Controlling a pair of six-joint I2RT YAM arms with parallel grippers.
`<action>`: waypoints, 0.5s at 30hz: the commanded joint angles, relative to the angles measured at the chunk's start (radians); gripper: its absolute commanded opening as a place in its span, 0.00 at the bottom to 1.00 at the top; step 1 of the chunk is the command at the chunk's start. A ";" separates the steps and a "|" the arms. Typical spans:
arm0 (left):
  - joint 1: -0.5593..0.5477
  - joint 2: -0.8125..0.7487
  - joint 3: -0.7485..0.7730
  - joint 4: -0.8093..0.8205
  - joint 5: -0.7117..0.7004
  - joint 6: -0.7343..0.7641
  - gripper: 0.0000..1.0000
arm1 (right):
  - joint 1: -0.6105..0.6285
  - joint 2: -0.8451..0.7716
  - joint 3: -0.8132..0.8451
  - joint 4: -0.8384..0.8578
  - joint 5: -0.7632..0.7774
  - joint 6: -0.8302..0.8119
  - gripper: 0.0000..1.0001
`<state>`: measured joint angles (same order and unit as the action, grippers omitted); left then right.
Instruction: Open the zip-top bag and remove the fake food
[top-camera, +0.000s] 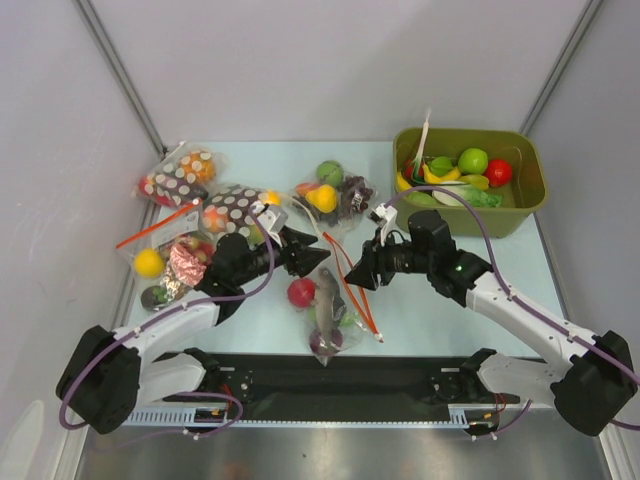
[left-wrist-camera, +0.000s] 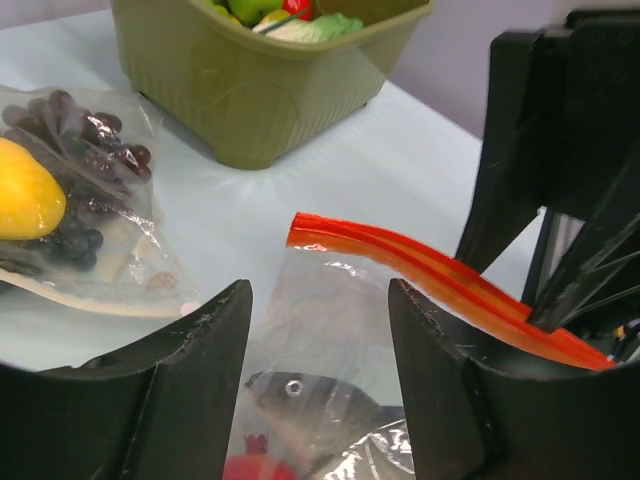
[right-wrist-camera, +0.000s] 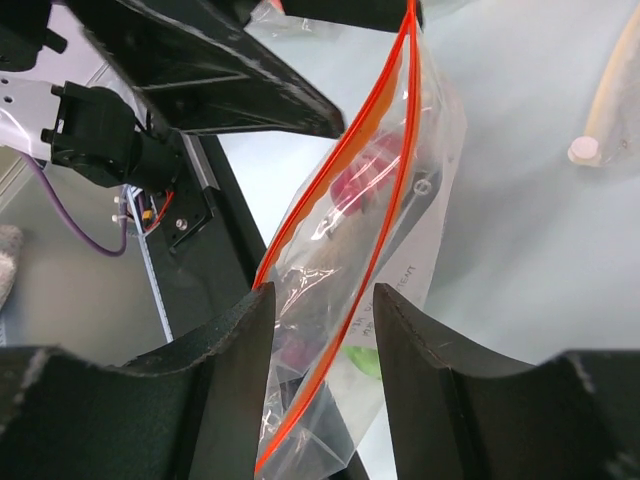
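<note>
The zip-top bag (top-camera: 340, 300) lies mid-table (top-camera: 420, 310) with the fake food (top-camera: 301, 292) inside, its red-strip mouth raised between the left gripper (top-camera: 316, 255), jaws apart and clasping nothing, and the half-spread right gripper (top-camera: 352, 278), whose grip I cannot tell.

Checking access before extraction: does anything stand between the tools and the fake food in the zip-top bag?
Only the zip-top bag itself, its clear plastic. Its red-orange zip strip is parted, and the fake food lies deeper inside. The left tool and right tool both straddle the bag, open; nothing else visible blocks them.
</note>
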<state>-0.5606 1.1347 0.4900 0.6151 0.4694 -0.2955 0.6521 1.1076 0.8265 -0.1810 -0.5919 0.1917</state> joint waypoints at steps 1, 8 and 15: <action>-0.013 -0.079 -0.021 0.031 -0.031 -0.096 0.63 | 0.009 0.017 -0.006 0.066 -0.014 0.012 0.49; -0.065 -0.116 0.004 -0.115 -0.095 -0.160 0.65 | 0.015 0.057 -0.015 0.087 -0.006 0.014 0.47; -0.104 -0.075 0.051 -0.198 -0.117 -0.243 0.67 | 0.027 0.078 -0.013 0.100 0.000 0.017 0.44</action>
<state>-0.6472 1.0439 0.4862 0.4541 0.3752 -0.4770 0.6685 1.1755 0.8082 -0.1345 -0.5911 0.2062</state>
